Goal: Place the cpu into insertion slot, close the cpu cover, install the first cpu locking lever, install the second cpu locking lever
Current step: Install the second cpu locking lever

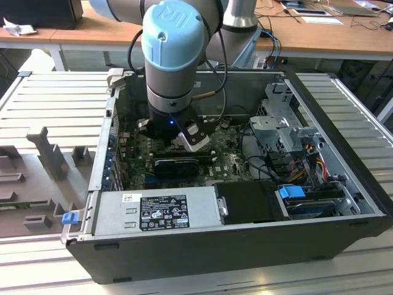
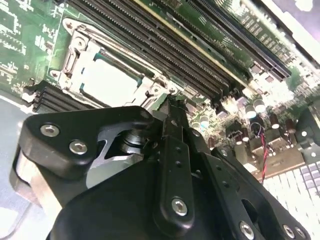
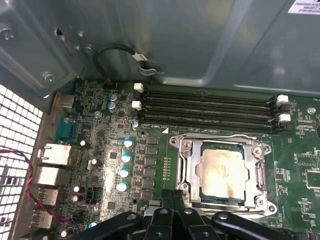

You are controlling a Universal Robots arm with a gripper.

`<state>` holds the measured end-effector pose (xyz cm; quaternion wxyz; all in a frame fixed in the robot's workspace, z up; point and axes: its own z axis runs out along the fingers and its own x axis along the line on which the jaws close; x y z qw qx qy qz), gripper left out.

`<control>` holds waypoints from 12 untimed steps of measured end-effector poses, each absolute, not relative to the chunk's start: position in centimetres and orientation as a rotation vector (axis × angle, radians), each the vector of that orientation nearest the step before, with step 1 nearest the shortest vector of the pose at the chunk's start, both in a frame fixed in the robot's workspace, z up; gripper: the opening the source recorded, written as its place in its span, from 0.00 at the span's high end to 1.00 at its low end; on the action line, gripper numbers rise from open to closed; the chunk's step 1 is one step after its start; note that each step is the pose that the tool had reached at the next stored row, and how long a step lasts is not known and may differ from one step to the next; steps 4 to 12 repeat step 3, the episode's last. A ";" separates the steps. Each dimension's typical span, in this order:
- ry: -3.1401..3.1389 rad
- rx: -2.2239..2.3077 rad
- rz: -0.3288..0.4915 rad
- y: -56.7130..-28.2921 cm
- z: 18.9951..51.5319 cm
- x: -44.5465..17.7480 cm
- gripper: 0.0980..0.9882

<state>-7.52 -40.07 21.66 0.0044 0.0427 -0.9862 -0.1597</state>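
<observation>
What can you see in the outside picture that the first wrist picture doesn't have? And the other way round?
The exterior view gives the arm's big blue-capped joint, the whole black computer case, its grey power box and the slatted table.

The first wrist view gives the cpu with the silver cpu cover framing it, long black memory slots, and the claw close beside that cover.

Both share the green circuit board.
</observation>
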 end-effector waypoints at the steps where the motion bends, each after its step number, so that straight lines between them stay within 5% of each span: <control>1: -3.090 0.134 -0.501 -40.1 21.7 -7.5 0.99; 12: -3.090 0.134 -0.501 -40.1 21.7 -7.5 0.99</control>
